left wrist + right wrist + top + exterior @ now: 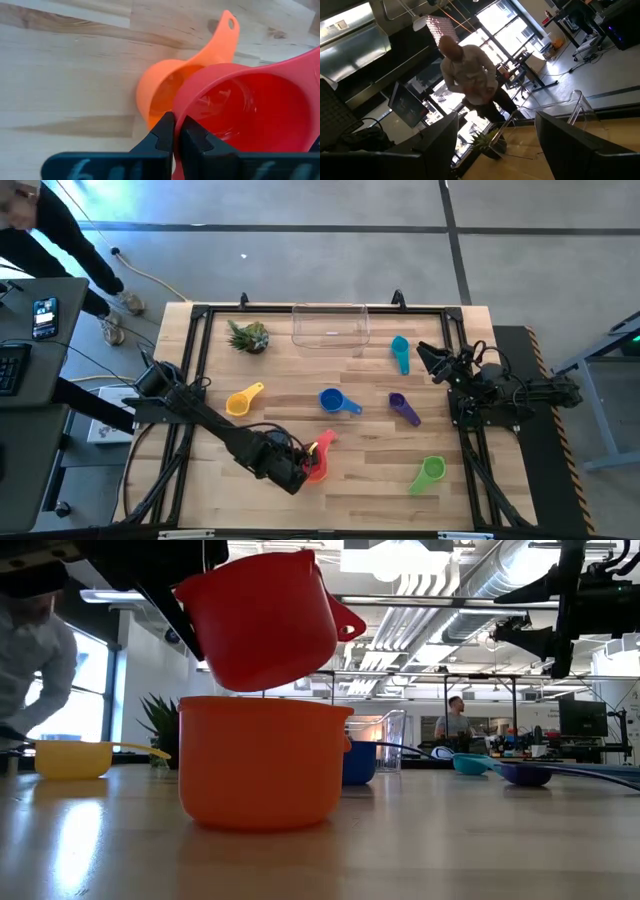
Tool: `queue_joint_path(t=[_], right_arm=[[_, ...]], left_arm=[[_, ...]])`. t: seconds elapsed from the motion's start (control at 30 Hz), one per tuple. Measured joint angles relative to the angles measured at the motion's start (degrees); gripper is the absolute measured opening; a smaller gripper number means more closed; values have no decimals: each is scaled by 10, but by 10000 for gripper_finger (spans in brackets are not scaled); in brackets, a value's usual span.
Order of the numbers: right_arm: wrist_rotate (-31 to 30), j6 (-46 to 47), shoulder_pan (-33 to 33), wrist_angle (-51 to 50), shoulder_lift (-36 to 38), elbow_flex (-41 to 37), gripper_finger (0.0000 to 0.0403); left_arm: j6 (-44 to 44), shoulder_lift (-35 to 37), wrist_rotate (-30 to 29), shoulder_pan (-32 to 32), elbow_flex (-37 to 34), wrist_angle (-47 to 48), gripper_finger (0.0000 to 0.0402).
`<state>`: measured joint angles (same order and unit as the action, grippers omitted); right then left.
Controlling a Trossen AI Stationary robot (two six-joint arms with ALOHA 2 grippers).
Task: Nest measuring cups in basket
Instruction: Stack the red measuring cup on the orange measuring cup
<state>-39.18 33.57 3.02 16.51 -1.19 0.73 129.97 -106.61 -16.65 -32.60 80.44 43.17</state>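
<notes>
My left gripper (306, 466) is near the table's near edge, shut on the red cup (262, 620). The red cup hangs slightly tilted just above the orange cup (262, 762), which stands on its base on the wood. The yellow cup (243, 400), blue cup (338, 402), purple cup (404, 408), teal cup (401, 352) and green cup (430, 472) lie scattered on the table. The clear basket (330, 325) stands at the far edge. My right gripper (430, 358) waits open, raised at the right side near the teal cup. My left gripper (177, 120) pinches the red cup's rim wall (186, 102), one finger (162, 132) outside the cup and the other (195, 137) inside it. The cup is lifted clear, open side up and slightly tilted, directly over the orange cup (160, 92).
A small spiky green plant (248, 337) stands left of the basket. A black frame rail (200, 360) runs around the tabletop. A person (470, 75) moves beyond the far-left corner. Bare wood lies between the cups and along the near edge.
</notes>
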Motion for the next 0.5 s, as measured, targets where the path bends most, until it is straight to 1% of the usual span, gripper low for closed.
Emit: queue_joint_path(t=[0.1, 0.23, 0.33, 0.5], right_arm=[[0, 0, 0, 0, 0, 0, 257], [0, 0, 0, 0, 0, 0, 257], [0, -1, 0, 0, 0, 0, 257], [0, -1, 0, 0, 0, 0, 257]], left_arm=[[0, 0, 1, 0, 0, -1, 4], [0, 0, 19, -3, 0, -5, 4], [0, 0, 11, -5, 0, -8, 4], [-10, -6, 14, -2, 0, -13, 4]])
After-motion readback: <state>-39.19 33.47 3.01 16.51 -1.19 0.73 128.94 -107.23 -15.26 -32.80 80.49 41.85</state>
